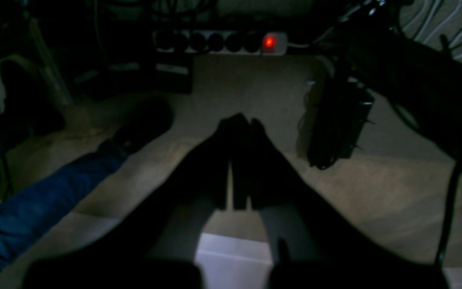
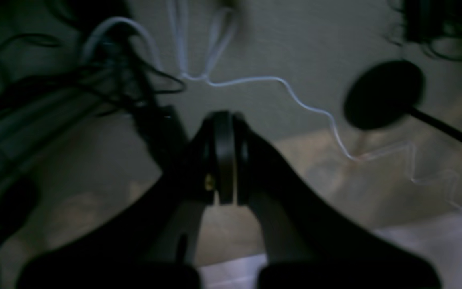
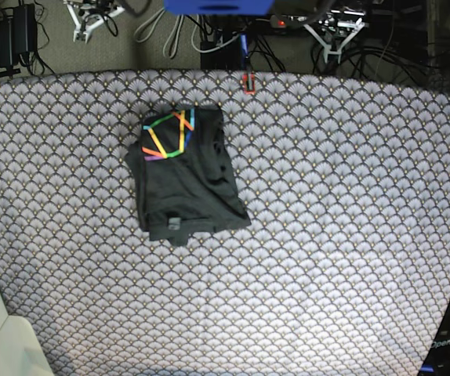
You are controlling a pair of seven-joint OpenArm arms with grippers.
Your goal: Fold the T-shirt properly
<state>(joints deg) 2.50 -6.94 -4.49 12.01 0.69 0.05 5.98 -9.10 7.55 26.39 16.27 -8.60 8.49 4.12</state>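
Observation:
The T-shirt (image 3: 186, 176) lies in a compact, roughly rectangular bundle on the scallop-patterned table (image 3: 335, 235), left of centre toward the far edge. It is dark charcoal, with a rainbow line print (image 3: 168, 133) showing at its far-left corner. Both arms are drawn back beyond the table's far edge, away from the shirt. In the left wrist view my left gripper (image 1: 239, 120) is shut with nothing in it, pointing down at the floor. My right gripper (image 2: 225, 118) is likewise shut and empty over the floor. The shirt appears in neither wrist view.
Beyond the far edge are a power strip with a red light (image 1: 269, 42), tangled cables (image 2: 106, 76), a white cord (image 2: 295, 96) and a dark round foot (image 2: 383, 94). A person's leg in blue jeans (image 1: 42, 192) reaches in at the left. A small red item (image 3: 248, 81) sits at the far table edge.

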